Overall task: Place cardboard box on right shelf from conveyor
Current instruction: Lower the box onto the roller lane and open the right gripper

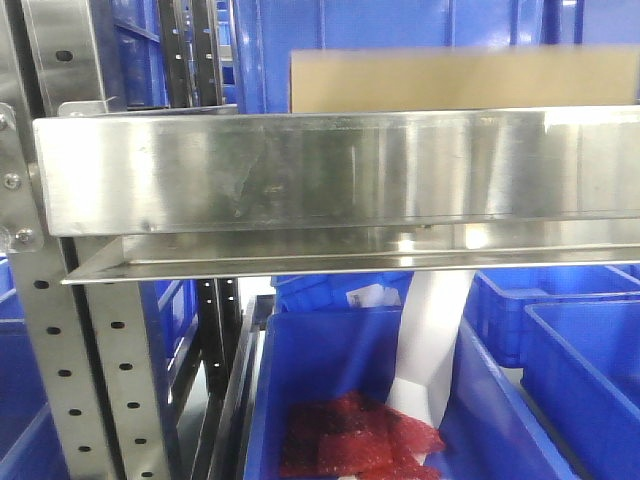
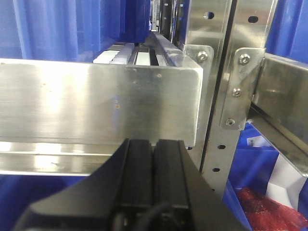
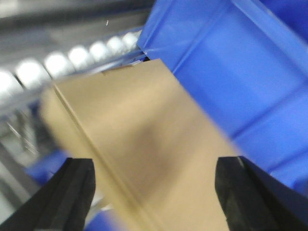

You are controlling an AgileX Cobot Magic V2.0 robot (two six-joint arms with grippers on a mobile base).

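The cardboard box (image 1: 460,80), plain tan, shows above the tall brushed front lip of the right shelf (image 1: 340,170), reaching to the frame's right edge. In the right wrist view the cardboard box (image 3: 144,139) is blurred and lies at an angle, with white shelf rollers (image 3: 57,62) beyond it. My right gripper (image 3: 156,161) stands open with its fingers wide apart. The box fills most of the span between them, and a sliver of background shows beside the left finger (image 3: 72,192). My left gripper (image 2: 154,142) is shut and empty, in front of a steel lip. The conveyor is out of view.
Perforated grey uprights (image 1: 50,330) (image 2: 221,96) stand at the shelf's left end. Another steel shelf (image 2: 96,101) with rollers lies to the left of them. Blue bins (image 1: 340,390) sit below and behind, one holding red bubble wrap (image 1: 350,435) and a white sheet (image 1: 430,350).
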